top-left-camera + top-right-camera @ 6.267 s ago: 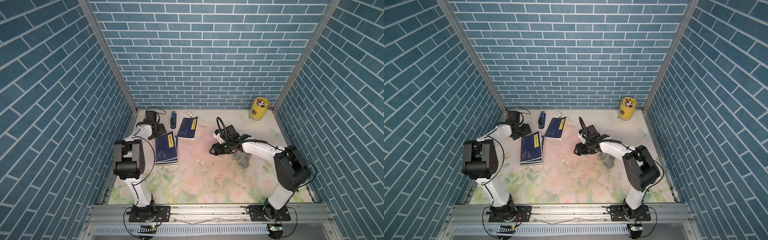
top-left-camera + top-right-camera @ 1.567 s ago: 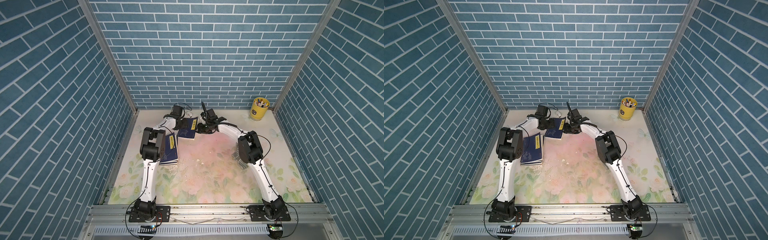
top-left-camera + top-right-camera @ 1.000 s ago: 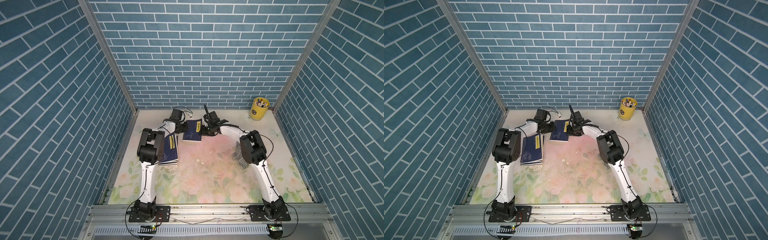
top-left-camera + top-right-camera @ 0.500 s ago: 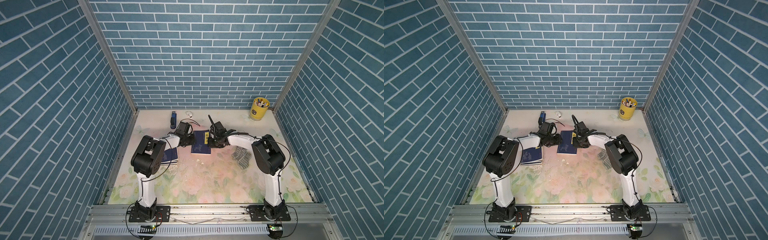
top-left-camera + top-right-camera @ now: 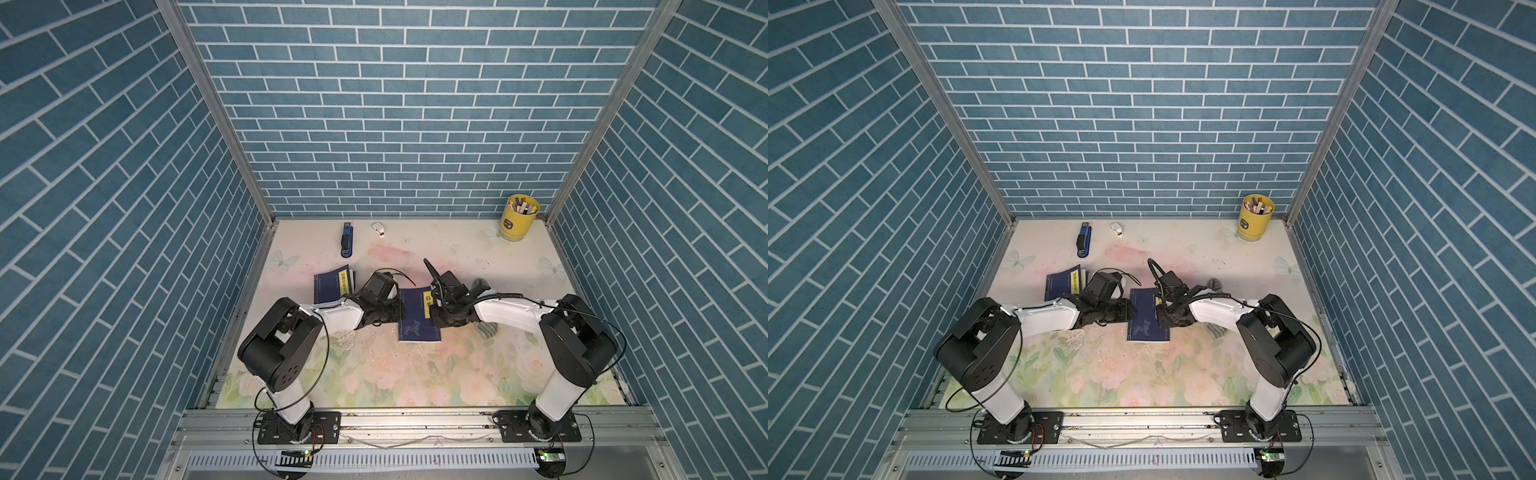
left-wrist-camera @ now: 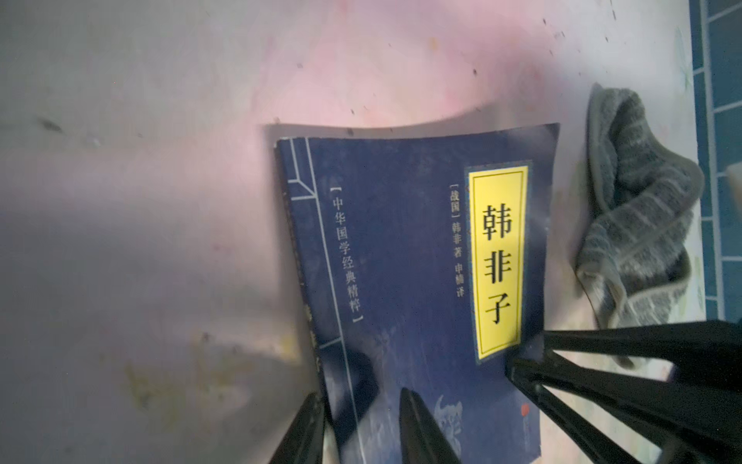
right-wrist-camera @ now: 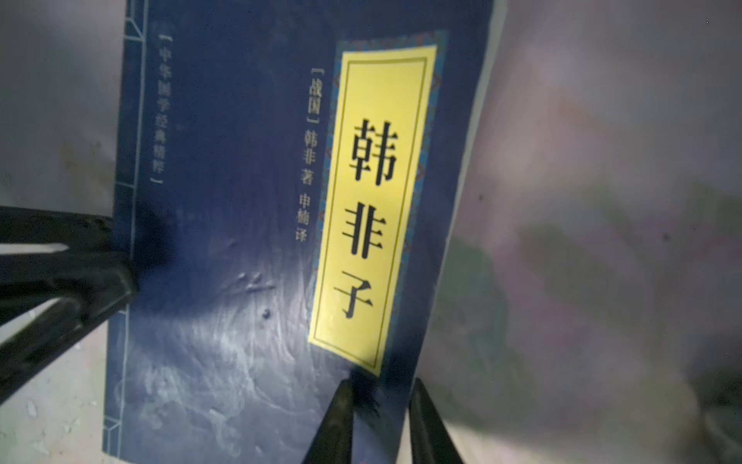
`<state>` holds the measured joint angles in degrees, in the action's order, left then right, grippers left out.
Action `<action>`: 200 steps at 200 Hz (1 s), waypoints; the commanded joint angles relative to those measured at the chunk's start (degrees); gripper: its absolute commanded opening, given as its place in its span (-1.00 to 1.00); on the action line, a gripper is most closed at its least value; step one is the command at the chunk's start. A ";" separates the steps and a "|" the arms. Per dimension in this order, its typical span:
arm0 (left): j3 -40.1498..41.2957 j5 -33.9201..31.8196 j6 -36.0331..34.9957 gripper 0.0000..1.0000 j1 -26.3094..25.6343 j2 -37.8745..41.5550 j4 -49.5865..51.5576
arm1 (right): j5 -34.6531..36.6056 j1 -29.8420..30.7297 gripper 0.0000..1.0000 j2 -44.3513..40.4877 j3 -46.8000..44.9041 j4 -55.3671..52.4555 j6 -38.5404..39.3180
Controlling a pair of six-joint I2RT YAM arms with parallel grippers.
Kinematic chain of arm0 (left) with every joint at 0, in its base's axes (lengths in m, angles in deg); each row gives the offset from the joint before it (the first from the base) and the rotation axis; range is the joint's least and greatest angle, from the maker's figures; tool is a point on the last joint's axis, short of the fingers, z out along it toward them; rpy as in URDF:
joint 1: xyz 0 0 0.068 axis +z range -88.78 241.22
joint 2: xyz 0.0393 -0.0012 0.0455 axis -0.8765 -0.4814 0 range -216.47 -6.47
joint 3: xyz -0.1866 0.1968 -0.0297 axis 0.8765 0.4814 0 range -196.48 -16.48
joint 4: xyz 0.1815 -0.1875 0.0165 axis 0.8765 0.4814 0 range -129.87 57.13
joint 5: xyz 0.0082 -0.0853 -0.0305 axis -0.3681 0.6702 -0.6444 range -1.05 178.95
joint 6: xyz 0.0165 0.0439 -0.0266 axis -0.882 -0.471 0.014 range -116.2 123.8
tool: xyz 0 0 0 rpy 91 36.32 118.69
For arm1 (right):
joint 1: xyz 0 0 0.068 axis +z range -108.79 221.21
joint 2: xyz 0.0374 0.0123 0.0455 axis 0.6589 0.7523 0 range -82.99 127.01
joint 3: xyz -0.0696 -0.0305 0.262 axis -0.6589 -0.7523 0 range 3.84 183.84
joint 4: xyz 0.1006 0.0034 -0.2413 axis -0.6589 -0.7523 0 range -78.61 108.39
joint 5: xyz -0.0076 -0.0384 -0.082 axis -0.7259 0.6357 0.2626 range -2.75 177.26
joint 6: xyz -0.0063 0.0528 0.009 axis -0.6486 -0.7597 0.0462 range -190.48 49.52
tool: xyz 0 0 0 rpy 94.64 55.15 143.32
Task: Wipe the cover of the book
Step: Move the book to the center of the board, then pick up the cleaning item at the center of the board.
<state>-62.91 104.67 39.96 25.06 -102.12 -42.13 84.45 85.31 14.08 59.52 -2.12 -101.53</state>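
Book (image 5: 413, 324) sits in the middle of the desk (image 5: 415, 374), cover up. Left jaws pinch its spine edge and right jaws pinch the opposite edge, both nearly closed. Cloth (image 6: 638, 209) lies near it.

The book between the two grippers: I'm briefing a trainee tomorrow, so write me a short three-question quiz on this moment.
1. True or false: the grey cloth lies on the cover of the book.
2. Where do the grippers pinch the book? A) both at the spine; B) left gripper at the spine edge, right gripper at the edge by the yellow label; C) neither touches it.
3. What stands in the far corner on the robot's right?
Key: 1 false, it lies beside the book; 2 B; 3 the yellow cup.
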 commanded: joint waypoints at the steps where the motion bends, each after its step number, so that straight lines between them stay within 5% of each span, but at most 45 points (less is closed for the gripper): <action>1: 1.74 -1.24 1.15 -0.28 -0.35 3.74 -0.42 | 4.08 0.73 -0.38 -4.68 -0.92 -5.65 -1.27; 56: -2.60 -4.95 -2.68 0.04 -0.31 4.14 4.85 | 15.57 -2.99 0.22 -13.53 2.70 -22.06 2.31; 88: -5.44 -5.84 -4.68 0.46 -0.38 3.63 4.59 | 16.10 -11.34 0.46 -20.53 -1.36 -24.94 1.85; 119: -8.41 -5.21 -6.68 0.54 -0.37 2.13 5.14 | 15.89 -15.28 0.68 -21.45 -1.57 -24.88 5.38; 170: -8.64 -4.92 -7.96 0.55 -0.37 2.89 5.12 | 3.06 -18.67 0.70 -15.16 -0.89 -22.57 6.27; 200: -7.79 -5.00 -8.30 0.54 -0.36 3.14 4.70 | 4.10 -20.02 0.72 -11.52 -1.04 -18.42 5.41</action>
<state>-71.42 100.15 33.06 24.75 -99.59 -37.82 90.44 66.27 0.29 58.53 -23.45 -96.50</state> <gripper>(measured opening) 0.773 0.858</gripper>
